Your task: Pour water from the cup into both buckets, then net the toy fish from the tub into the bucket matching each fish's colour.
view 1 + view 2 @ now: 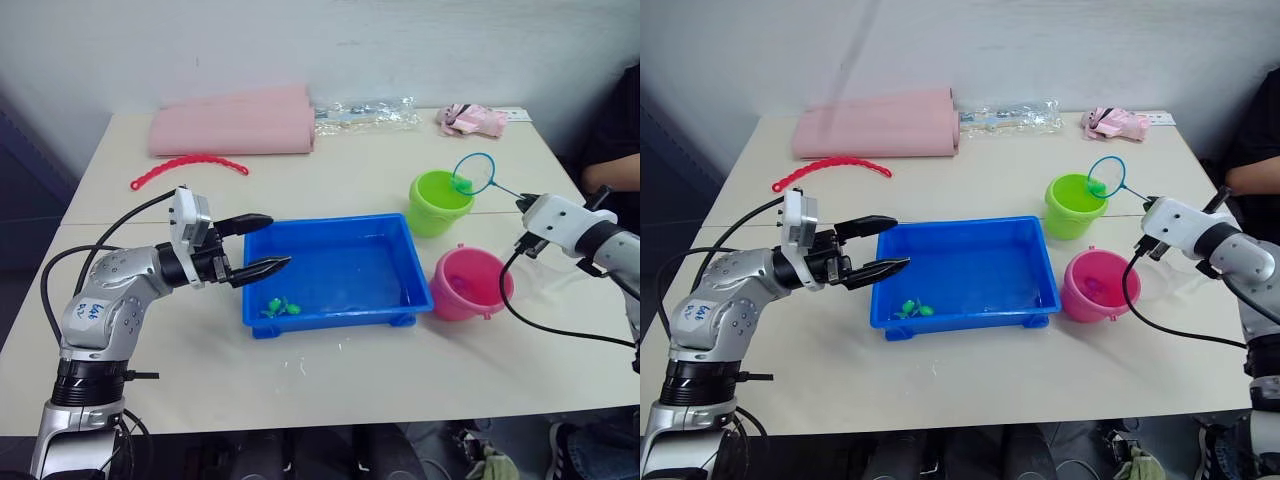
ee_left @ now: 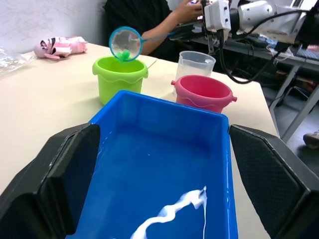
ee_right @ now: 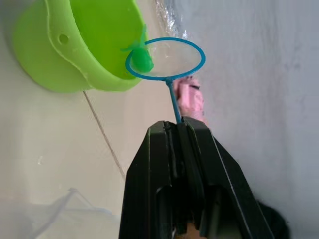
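Honestly, right gripper [image 3: 178, 127], clamped on the net [image 3: 165, 59] handle, could tip the green fish [image 3: 142, 59] past the green bucket [image 1: 440, 200] toward 3 o'clock.

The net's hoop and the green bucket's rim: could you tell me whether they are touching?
Cannot tell. In the right wrist view the net overlaps the green bucket rim, with no clear gap or contact; the head views leave it equally unclear.

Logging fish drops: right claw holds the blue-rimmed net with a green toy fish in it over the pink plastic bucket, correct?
Not quite. The right claw holds the blue-rimmed net with a green toy fish in it over the lime green plastic bucket, not the pink plastic bucket. The right wrist view shows it.
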Controlling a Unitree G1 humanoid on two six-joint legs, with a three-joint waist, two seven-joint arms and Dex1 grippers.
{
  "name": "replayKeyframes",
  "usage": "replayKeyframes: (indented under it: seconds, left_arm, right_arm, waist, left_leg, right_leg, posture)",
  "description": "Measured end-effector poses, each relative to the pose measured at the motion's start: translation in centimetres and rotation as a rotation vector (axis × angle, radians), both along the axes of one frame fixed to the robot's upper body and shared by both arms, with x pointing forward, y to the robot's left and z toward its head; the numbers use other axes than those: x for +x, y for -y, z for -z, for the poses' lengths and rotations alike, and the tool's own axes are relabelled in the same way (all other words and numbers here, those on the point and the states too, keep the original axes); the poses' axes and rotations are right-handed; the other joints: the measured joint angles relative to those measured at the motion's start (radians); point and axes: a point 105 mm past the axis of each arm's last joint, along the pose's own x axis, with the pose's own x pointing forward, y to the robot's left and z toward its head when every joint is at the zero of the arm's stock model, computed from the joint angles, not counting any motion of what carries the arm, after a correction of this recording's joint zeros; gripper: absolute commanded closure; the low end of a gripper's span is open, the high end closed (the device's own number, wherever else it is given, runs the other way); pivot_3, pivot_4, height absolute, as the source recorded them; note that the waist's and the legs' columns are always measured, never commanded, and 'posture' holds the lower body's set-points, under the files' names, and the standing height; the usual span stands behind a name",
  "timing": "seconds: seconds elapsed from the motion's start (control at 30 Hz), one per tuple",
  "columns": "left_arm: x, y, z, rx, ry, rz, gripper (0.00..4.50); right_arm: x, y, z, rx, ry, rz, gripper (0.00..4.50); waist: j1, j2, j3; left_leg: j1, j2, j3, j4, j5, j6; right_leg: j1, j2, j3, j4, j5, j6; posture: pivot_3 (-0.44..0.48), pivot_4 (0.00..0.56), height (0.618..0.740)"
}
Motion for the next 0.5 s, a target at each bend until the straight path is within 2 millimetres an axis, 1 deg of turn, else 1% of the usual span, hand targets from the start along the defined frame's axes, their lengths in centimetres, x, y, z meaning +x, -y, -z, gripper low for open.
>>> replayKeyframes:
  seconds: [0.13, 0.2, 0.27, 0.43, 0.5]
  left_arm:
    - [-0.1, 0.2, 0.0, 0.012, 0.030, 0.010, 0.05]
    - [-0.1, 0.2, 0.0, 0.018, 0.039, 0.012, 0.05]
    - [-0.1, 0.2, 0.0, 0.019, 0.042, 0.012, 0.05]
    - [-0.1, -0.1, 0.2, 0.039, 0.033, 0.019, 0.05]
    - [-0.1, -0.2, 0.2, 0.041, 0.034, 0.017, 0.05]
  right_arm:
    - [0.0, -0.8, -0.8, -0.174, 0.067, -0.060, 4.50]
    - [-0.1, -0.7, -1.6, -0.200, 0.105, -0.071, 4.50]
    - [-0.2, -0.9, -1.8, -0.213, 0.118, -0.087, 4.50]
    - [-0.6, -1.0, -0.9, -0.309, 0.092, -0.130, 4.50]
    - [-0.7, -1.1, -0.2, -0.338, 0.074, -0.151, 4.50]
  waist:
    - [0.000, 0.000, 0.000]
    - [0.000, 0.000, 0.000]
    - [0.000, 0.000, 0.000]
    - [0.000, 0.000, 0.000]
    - [-0.001, 0.000, 0.000]
  left_leg:
    - [0.000, 0.000, 0.000, 0.000, 0.000, 0.000]
    - [0.000, 0.000, 0.000, 0.000, 0.000, -0.001]
    - [0.000, 0.000, 0.000, 0.000, 0.000, 0.000]
    - [0.000, 0.000, 0.000, 0.000, 0.000, 0.000]
    - [0.000, 0.000, 0.000, 0.000, 0.000, 0.000]
  right_leg:
    - [0.000, 0.000, 0.000, 0.000, 0.000, 0.000]
    - [0.000, 0.000, 0.000, 0.000, 0.000, 0.000]
    - [0.000, 0.000, 0.000, 0.000, 0.000, 0.000]
    - [0.000, 0.000, 0.000, 0.000, 0.000, 0.000]
    - [0.000, 0.000, 0.000, 0.000, 0.000, 0.000]
  posture:
    - [0.000, 0.150, 0.740]
    - [0.000, 0.150, 0.740]
    - [0.000, 0.150, 0.740]
    - [0.000, 0.150, 0.740]
    - [0.000, 0.150, 0.740]
